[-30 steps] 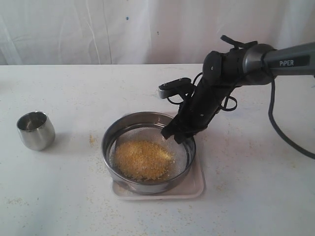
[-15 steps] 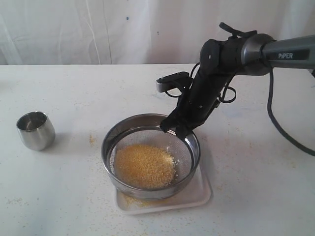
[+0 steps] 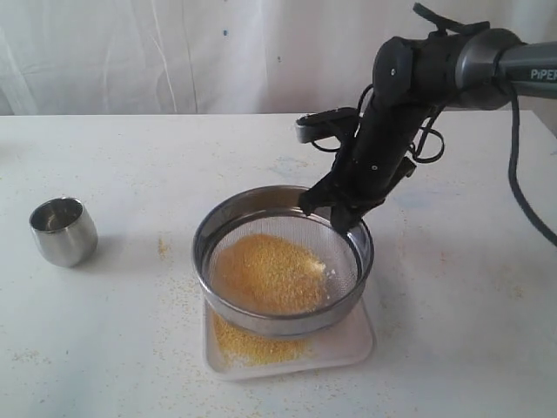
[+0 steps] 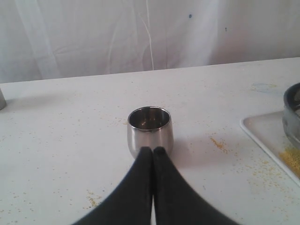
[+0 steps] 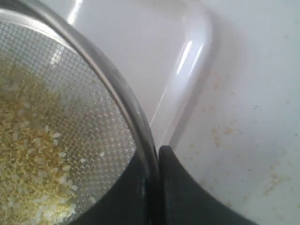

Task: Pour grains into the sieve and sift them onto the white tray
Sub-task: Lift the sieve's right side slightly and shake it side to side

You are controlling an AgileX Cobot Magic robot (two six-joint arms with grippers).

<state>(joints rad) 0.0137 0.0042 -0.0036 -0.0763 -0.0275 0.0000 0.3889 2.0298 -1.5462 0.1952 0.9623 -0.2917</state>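
The round steel sieve hangs a little above the white tray, lifted and tilted, with golden grains heaped on its mesh. My right gripper is shut on the sieve's far right rim; the right wrist view shows the rim pinched between the black fingers, mesh with yellow and white grains on one side. A patch of sifted yellow granules lies on the tray under the sieve. My left gripper is shut and empty, its tips well away from the steel cup.
The small shiny steel cup stands empty at the left of the table. Scattered yellow granules dot the tabletop between cup and tray. A white cloth backdrop hangs behind the table.
My right gripper has lifted the sieve and carried it to the right and up. Yellow granules have fallen through onto the tray, where a growing patch now shows.
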